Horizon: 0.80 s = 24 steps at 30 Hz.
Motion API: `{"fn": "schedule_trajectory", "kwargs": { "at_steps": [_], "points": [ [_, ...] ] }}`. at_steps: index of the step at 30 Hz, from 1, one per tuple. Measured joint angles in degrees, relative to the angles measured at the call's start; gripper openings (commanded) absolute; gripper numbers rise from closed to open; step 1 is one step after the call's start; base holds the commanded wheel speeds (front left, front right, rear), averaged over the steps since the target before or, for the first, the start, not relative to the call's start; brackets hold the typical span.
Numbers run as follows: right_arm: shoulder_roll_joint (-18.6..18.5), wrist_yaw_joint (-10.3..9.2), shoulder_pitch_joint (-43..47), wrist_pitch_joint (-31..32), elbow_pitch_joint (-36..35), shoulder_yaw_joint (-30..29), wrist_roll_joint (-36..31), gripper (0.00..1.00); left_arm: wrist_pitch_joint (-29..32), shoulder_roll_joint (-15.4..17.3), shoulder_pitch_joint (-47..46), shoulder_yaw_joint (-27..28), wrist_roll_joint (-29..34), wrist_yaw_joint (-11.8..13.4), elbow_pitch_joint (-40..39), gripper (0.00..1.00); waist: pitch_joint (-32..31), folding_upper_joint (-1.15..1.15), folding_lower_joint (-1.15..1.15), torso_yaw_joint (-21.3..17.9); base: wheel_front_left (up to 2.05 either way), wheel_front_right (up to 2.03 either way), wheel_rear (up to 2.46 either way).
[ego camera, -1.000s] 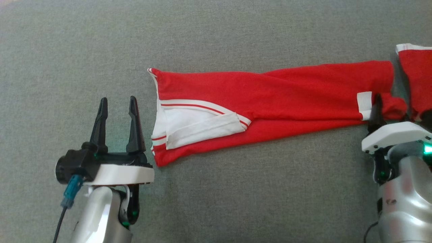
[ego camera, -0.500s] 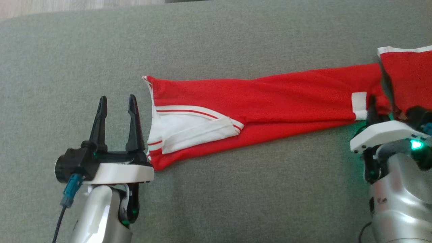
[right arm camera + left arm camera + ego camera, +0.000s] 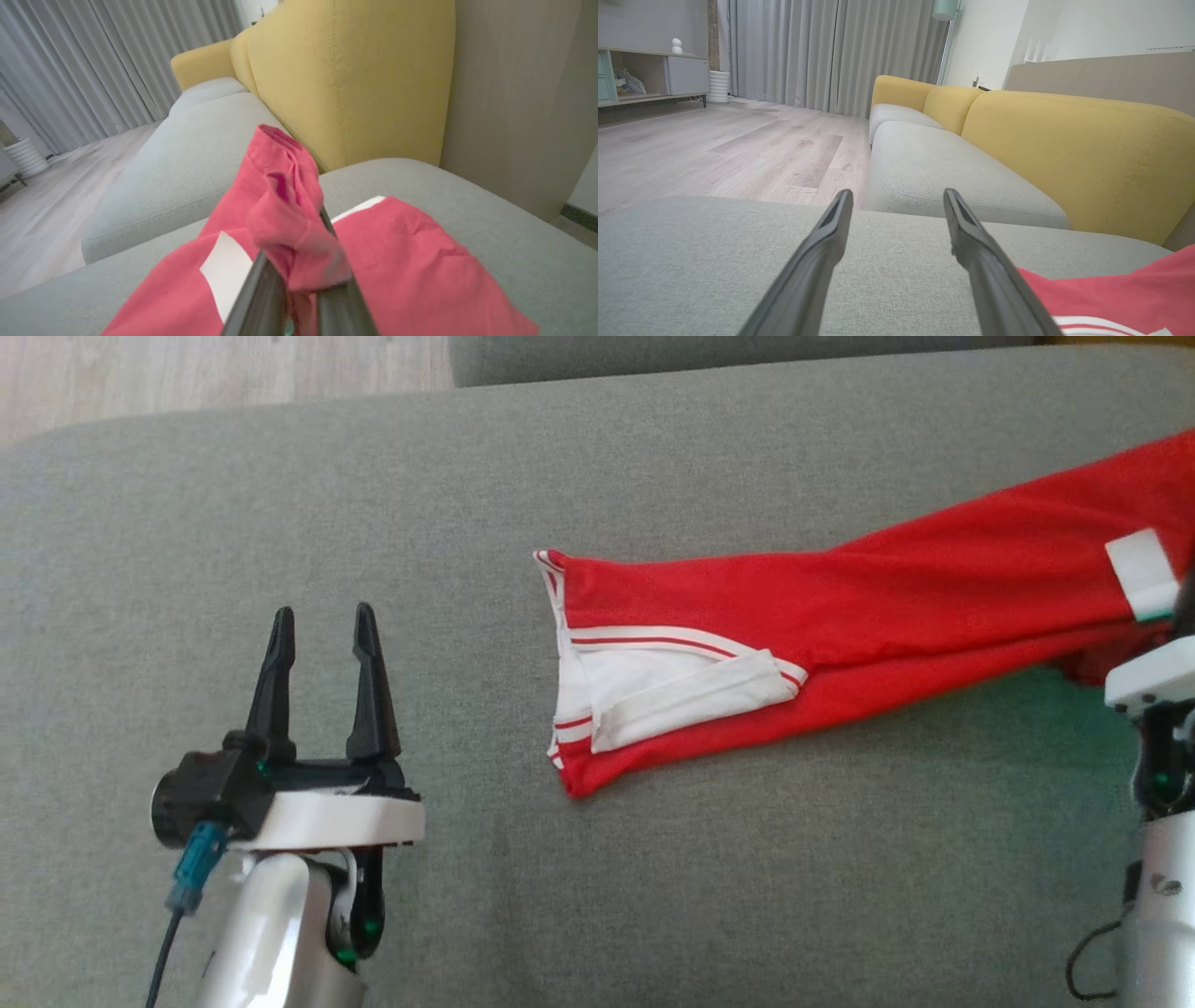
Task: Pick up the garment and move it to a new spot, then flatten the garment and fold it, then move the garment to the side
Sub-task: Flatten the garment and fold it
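**Left gripper**: my two dark fingers stand spread wide with nothing between them. They point across the grey seat cushion and are clear of the cloth. In my left wrist view the red fabric shows just beyond one finger, not touching it.

**Right gripper**: my fingers are pressed close together on a bunched fold of the garment. The cloth drapes over the fingertips and hides them. A white patch lies just beside one finger.

**Garment**: red with white striped trim, stretched long across the cushion. Its white-trimmed end lies flat near the cushion's middle. Its other end runs to the right edge of the head view, into my right gripper's pinch.

**Surroundings**: yellow backrest and wooden floor.
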Motion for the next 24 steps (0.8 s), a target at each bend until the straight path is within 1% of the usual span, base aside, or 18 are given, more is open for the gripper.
{"fn": "schedule_trajectory", "kwargs": {
  "at_steps": [4,8,10,12,15,21,24],
  "points": [
    [0.8,0.00,1.2,2.4,-5.1,3.0,0.0,0.00,0.0,0.0,0.4,0.0,-0.2,0.0,-0.2,1.00,-0.9,0.00,0.00,0.6,0.00,0.00,0.00],
    [1.9,0.00,2.3,3.9,-7.5,9.0,1.2,0.00,0.0,0.0,1.3,-0.1,-0.2,0.0,-0.2,1.00,-1.8,0.00,0.00,1.4,0.00,0.00,0.00],
    [1.9,0.00,2.6,4.3,-7.6,13.4,3.2,0.00,0.0,0.0,1.3,-0.2,-0.3,0.0,-0.2,1.00,-2.4,0.00,0.00,1.9,0.00,0.00,0.00],
    [1.9,0.00,3.2,4.3,-7.3,18.9,6.9,0.00,0.0,0.0,1.4,-0.3,-0.3,0.0,-0.2,1.00,-3.1,0.00,0.00,2.5,0.00,0.00,0.00],
    [1.9,0.00,3.3,3.8,-5.9,25.9,9.9,0.00,0.0,0.0,1.9,-0.3,-0.2,0.0,-0.2,1.00,-3.7,0.00,-0.01,3.3,0.00,0.00,0.00],
    [1.9,0.00,3.0,1.5,-1.0,36.1,14.2,0.00,0.0,0.0,2.5,-1.1,-0.2,0.0,0.0,1.00,-4.4,0.00,0.00,5.7,0.00,0.00,0.00],
    [1.8,0.00,2.3,0.5,1.9,39.9,15.7,0.00,0.0,0.0,2.5,-1.4,-0.2,0.0,0.0,1.00,-4.3,0.00,0.00,7.1,0.00,0.00,0.00]
  ]
}}
